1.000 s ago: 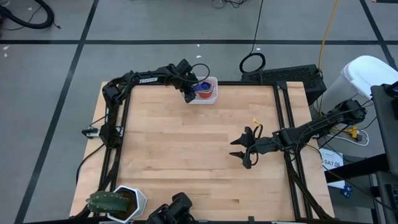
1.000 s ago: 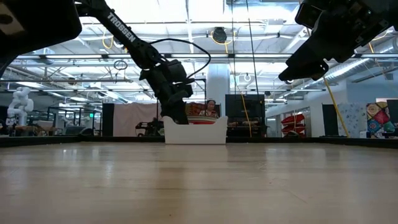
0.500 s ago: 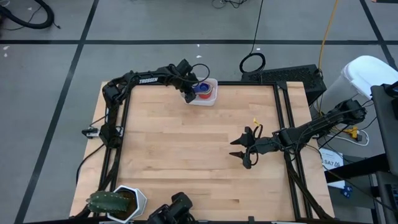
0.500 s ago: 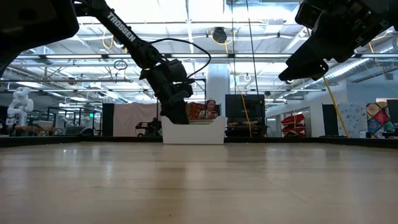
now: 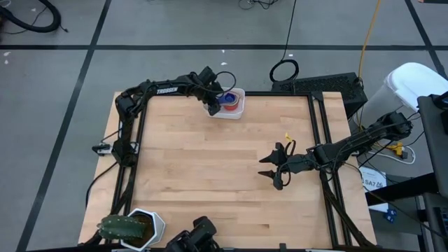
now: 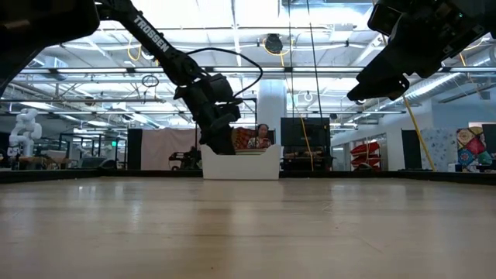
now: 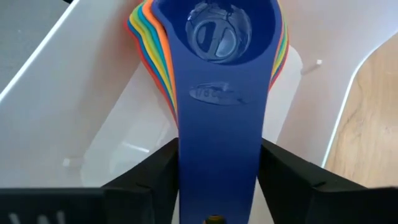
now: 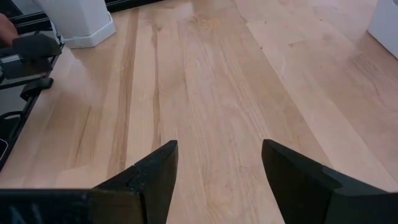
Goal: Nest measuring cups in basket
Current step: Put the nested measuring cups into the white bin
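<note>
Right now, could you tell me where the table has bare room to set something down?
The wooden table is bare between the basket and the plant pot, left of the open right hand. It is crowded in the basket, where the left hand is part open around the measuring cups' handle.

The left arm reaches along the table's far edge, its wrist bent down so the left gripper (image 5: 215, 105) dips at the far middle, its fingers (image 7: 152, 171) part open on either side of a blue handle. The right arm stretches in from the right side, holding the right gripper (image 5: 271, 173) raised above the table's right half, jaws spread wide and holding nothing
</note>
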Tool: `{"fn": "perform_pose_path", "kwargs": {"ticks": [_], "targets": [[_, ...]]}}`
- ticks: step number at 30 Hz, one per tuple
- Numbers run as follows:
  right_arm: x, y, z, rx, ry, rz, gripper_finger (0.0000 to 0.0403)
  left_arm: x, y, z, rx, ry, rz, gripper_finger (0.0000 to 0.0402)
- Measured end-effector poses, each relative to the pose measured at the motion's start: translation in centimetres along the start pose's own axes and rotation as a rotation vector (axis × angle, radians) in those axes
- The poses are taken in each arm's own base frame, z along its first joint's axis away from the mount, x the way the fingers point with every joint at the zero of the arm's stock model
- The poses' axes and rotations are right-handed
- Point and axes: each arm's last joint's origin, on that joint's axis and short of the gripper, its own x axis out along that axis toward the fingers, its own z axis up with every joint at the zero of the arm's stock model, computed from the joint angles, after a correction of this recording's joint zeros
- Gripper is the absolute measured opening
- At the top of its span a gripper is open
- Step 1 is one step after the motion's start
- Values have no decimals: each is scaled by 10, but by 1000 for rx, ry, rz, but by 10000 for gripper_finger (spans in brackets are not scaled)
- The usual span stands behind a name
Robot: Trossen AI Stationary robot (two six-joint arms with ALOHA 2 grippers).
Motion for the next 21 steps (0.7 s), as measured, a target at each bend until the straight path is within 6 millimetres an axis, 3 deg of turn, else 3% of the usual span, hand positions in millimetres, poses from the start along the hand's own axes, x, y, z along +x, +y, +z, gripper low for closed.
{"fn": "perform_pose_path", "kwargs": {"ticks": [7,21], "targets": [[0,0,0,3,0,0,224,1,-3,1,5,-1,-4,218],[0,0,0,1,0,1,224,-6,-7,4,18,-18,-3,182]]}}
